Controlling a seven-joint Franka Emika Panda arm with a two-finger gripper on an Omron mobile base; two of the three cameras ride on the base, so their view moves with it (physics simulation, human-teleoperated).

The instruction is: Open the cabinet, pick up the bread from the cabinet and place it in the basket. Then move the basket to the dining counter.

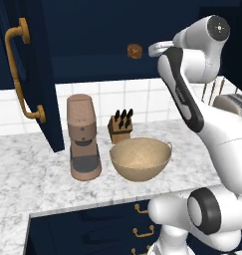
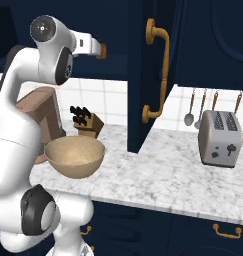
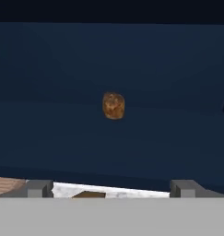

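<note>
The navy cabinet stands open, its left door [image 1: 35,74] and right door [image 2: 153,75] swung out. The small brown bread [image 1: 135,51] sits on the cabinet's shelf and shows at the centre of the hand view as the bread [image 3: 114,105]. My gripper [image 3: 112,188] is open, level with the bread and a short way in front of it, with nothing between its fingertips [image 3: 39,188]. In the right base view my hand [image 2: 88,45] covers part of the bread [image 2: 102,51]. The tan basket [image 1: 141,158] rests on the marbled kitchen counter below. The dining counter is out of view.
A brown coffee machine [image 1: 83,137] and a knife block [image 1: 120,125] stand next to the basket. A toaster [image 2: 220,137] and hanging utensils [image 2: 190,110] are to the right. Long brass handles [image 2: 160,70] stick out from the open doors.
</note>
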